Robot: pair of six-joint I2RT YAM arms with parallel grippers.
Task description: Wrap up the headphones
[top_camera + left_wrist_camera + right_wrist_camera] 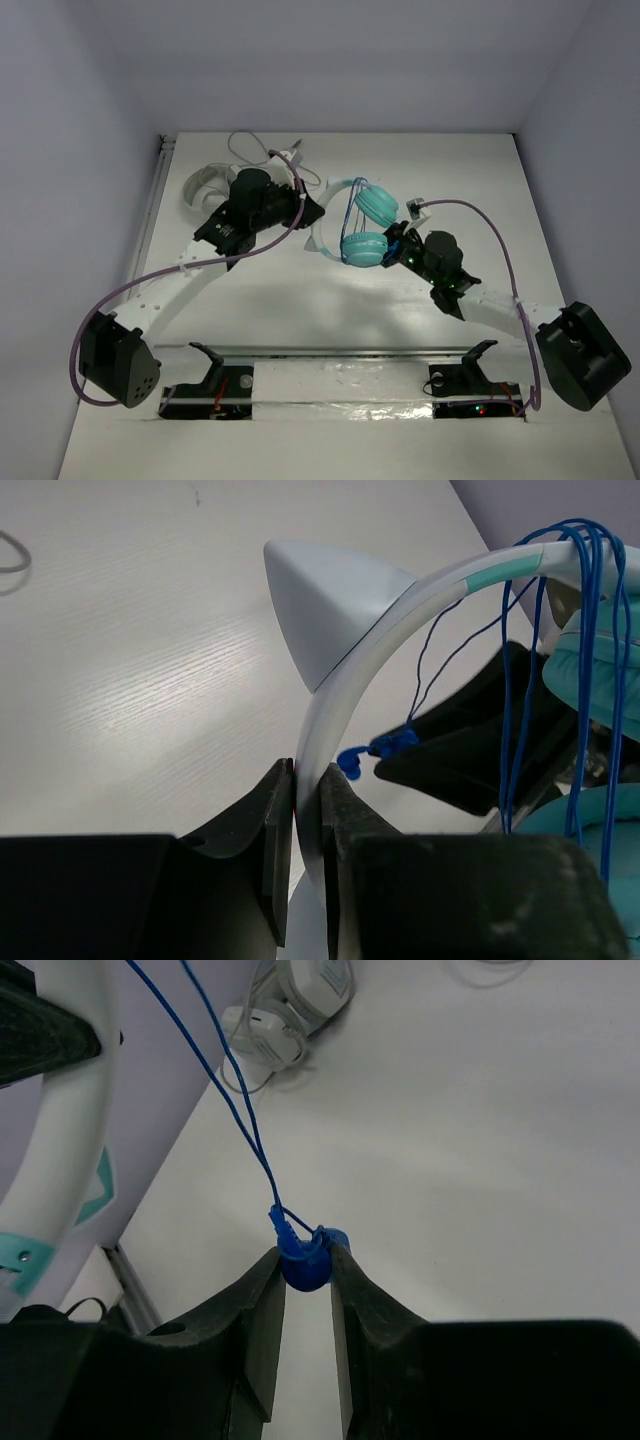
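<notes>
The headphones [365, 225] have teal ear cups and a white headband and are held up over the middle of the table. My left gripper [312, 212] is shut on the white headband [400, 610], which runs up between its jaws [308, 785]. The thin dark blue cable [570, 630] hangs in several loops over the headband and ear cups [600, 680]. My right gripper [395, 245] is beside the lower ear cup, shut [305, 1260] on the blue plug end [305, 1268] of the cable [235, 1100].
All-white headphones [205, 185] with a pale cord [255, 148] lie at the back left, behind the left arm; they also show in the right wrist view [290, 1000]. A pointed white ear [330, 605] sticks out of the headband. White walls enclose the table.
</notes>
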